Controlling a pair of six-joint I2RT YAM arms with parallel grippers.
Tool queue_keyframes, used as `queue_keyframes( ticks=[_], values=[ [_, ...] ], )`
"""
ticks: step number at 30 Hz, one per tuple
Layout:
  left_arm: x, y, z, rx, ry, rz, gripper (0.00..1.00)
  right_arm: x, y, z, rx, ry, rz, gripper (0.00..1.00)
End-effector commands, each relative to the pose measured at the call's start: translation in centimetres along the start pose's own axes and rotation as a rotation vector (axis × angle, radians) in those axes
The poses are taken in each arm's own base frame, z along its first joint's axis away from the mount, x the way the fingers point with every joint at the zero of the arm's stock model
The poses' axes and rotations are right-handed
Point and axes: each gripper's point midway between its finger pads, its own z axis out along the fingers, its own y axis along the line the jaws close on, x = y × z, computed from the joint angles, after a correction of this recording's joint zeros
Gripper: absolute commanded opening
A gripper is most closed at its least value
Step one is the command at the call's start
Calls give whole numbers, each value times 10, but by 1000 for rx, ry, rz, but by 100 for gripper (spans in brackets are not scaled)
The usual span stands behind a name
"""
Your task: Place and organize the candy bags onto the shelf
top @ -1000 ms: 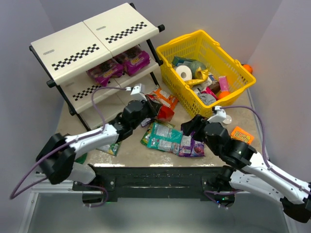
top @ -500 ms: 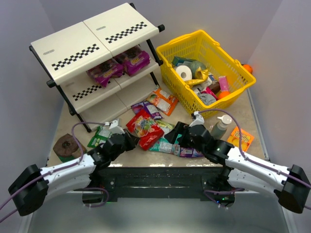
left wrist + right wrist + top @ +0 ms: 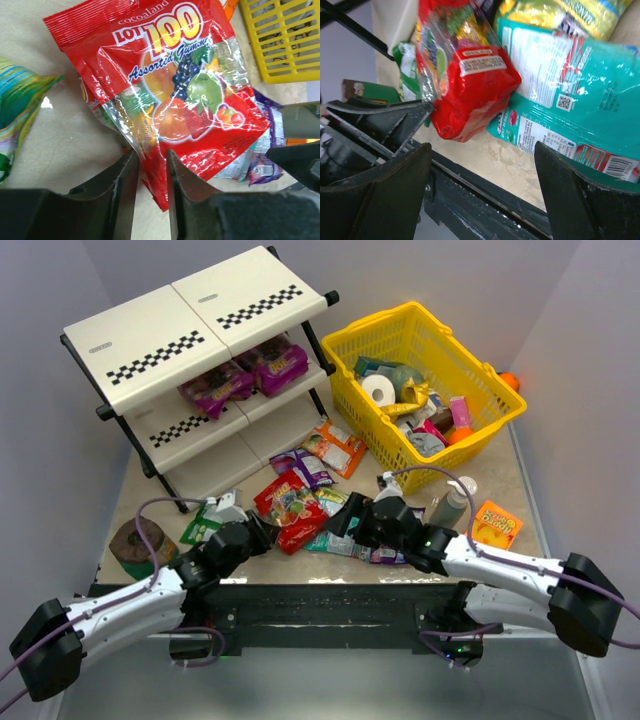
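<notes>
My left gripper is shut on the bottom edge of a red "Lot 100" candy bag, low over the table; in the left wrist view its fingers pinch that bag. My right gripper is open and empty just right of the red bag, over a teal candy bag; its wrist view shows the red bag and the teal bag ahead of my right gripper. The shelf stands far left, with two purple-magenta bags on its middle tier.
An orange bag, a purple bag and a green bag lie on the table. A yellow basket of goods stands far right. A grey bottle and an orange box lie behind my right arm.
My left gripper has drawn back from the shelf toward the near edge, bringing the red bag with it. My right gripper has moved left, close to the red bag.
</notes>
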Motion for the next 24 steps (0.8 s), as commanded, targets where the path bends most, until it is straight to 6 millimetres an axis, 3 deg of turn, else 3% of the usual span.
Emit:
queue_keyframes(
  ticks=[1,4,9,13,17,20,24],
  values=[
    [-14,-21,0,51,-32,31,22,12,31,11,-71,24,85,88],
    [-10,-22,0,69,-18,34,11,24,41,19,-87,7,107,88],
    [-6,-25,-4,97,3,42,0,29,61,38,-96,-44,101,88],
    [-7,-29,-8,121,6,48,0,31,64,58,-75,-79,142,86],
    [-8,-31,-12,140,7,44,0,34,49,77,-12,-115,160,82],
    [-6,-30,-14,146,15,43,0,33,43,85,8,-145,182,72],
    [-3,-29,-16,146,28,36,0,33,36,90,11,-168,209,67]
  ],
)
